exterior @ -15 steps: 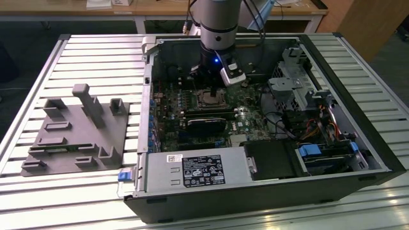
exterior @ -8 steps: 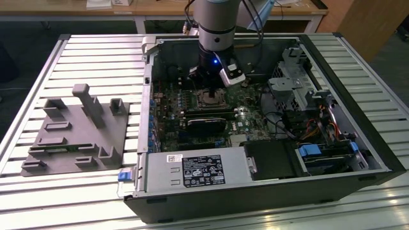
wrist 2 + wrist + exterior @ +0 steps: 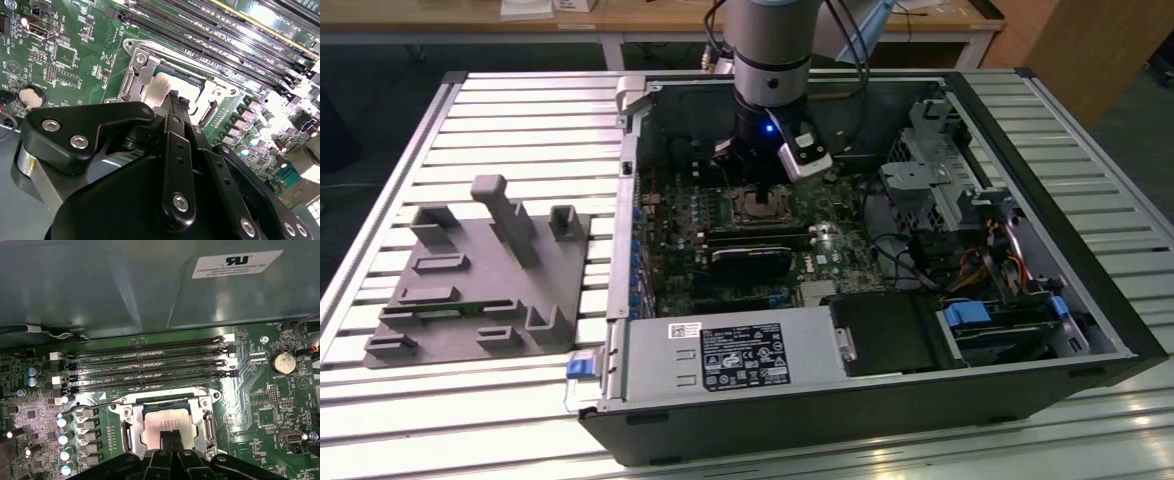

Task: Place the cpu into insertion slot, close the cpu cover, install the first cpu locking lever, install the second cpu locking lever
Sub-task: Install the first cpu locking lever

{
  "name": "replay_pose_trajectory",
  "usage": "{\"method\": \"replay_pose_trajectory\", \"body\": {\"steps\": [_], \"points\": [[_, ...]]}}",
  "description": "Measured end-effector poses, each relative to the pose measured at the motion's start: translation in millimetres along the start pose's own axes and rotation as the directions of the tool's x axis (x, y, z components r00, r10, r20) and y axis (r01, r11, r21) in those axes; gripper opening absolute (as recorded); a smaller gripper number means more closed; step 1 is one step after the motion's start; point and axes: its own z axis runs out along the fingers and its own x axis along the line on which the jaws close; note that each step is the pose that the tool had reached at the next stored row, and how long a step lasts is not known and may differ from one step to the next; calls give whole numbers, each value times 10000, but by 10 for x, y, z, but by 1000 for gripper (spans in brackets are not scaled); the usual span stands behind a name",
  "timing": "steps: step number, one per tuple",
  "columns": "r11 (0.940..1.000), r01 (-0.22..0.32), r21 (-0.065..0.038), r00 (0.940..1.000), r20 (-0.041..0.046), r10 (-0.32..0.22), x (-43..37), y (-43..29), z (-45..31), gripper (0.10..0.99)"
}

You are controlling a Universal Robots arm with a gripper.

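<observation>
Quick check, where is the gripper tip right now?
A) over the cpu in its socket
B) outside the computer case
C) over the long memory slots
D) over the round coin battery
A: in the first wrist view the gripper sits directly over the pale metal top of the cpu.

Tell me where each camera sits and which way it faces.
Exterior view: off the arm, high up, looking down into the open computer case; the arm and gripper show.
First wrist view: on the wrist, looking along the gripper at the cpu, memory slots beyond.
Second wrist view: on the wrist, looking over the gripper's black body at the cpu.
Shared: both wrist views show the gripper at the cpu.
</observation>
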Motion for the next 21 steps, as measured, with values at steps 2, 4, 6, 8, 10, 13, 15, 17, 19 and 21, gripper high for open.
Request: {"method": "replay_pose_trajectory", "body": {"steps": [2, 4, 6, 8, 10, 13, 15, 17, 19, 21], "points": [[10000, 3, 0, 10000, 0, -3, 0, 0, 0, 106], [10000, 7, 0, 10000, 0, -7, 0, 0, 0, 106], [10000, 10, 0, 10000, 0, -10, 0, 0, 0, 106], [10000, 11, 3, 10000, -2, -11, 0, -1, -6, 106], [10000, 11, 1, 10000, -1, -11, -1, 2, -34, 106], [10000, 11, 0, 10000, 0, -11, -3, 6, -96, 106], [10000, 11, 0, 10000, 0, -11, -4, 8, -140, 106], [10000, 11, -1, 10000, 0, -11, -5, 11, -182, 106], [10000, 11, 0, 10000, 0, -11, -6, 13, -218, 106], [10000, 10, 1, 10000, -1, -10, -7, 15, -246, 106]]}}
